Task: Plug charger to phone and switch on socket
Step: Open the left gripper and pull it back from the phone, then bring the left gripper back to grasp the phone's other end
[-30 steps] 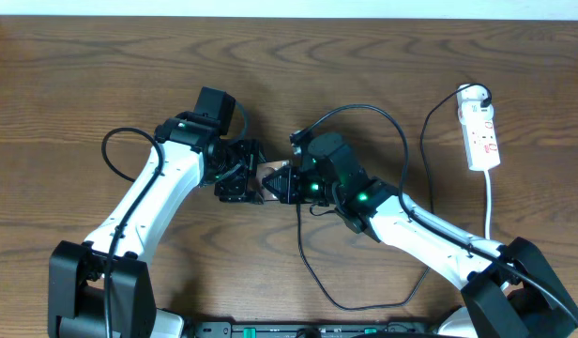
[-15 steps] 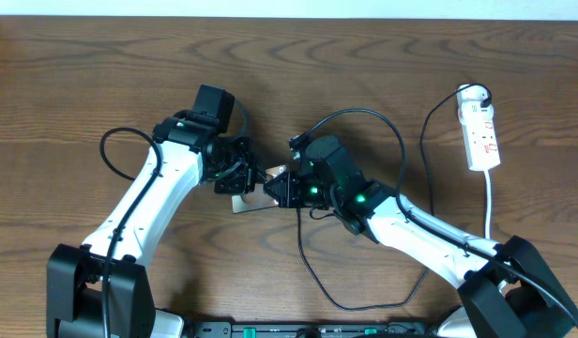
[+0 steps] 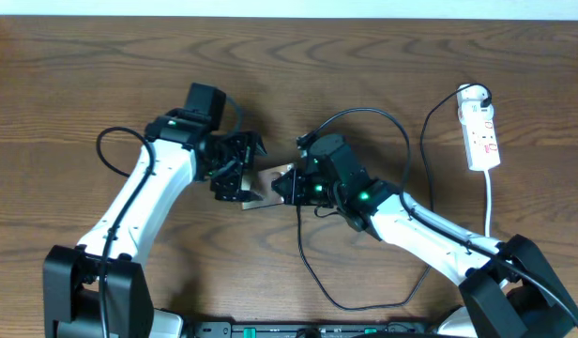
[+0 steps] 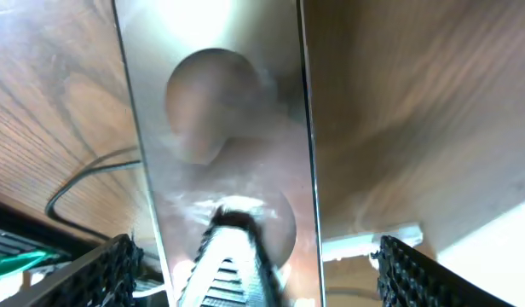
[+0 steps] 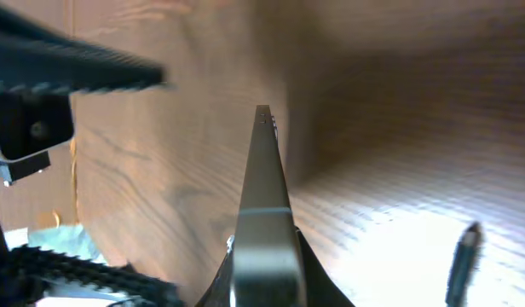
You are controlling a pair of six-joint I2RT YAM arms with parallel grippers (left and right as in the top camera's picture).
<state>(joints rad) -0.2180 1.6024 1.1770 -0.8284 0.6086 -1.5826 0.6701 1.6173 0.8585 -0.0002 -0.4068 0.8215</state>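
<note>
The phone (image 3: 267, 178) is a thin reflective slab held tilted up off the table between the two arms. My right gripper (image 3: 287, 185) is shut on its right end. The right wrist view shows the phone edge-on (image 5: 262, 170), pinched in the right gripper (image 5: 264, 277). My left gripper (image 3: 251, 174) is open, its fingers standing wide on either side of the phone (image 4: 228, 128) without touching it. The charger cable (image 3: 312, 272) loops from the socket (image 3: 481, 136) round to under my right arm. A small dark tip (image 5: 463, 256) lies on the table.
The socket's white cord (image 3: 489, 211) runs down the right side. The charger cable's loop (image 3: 364, 305) lies near the front edge under my right arm. A thicker black robot cable (image 3: 364, 111) arcs above the right wrist.
My left gripper has opened wider beside the phone. The phone has tipped up more on edge, still in the right gripper.
</note>
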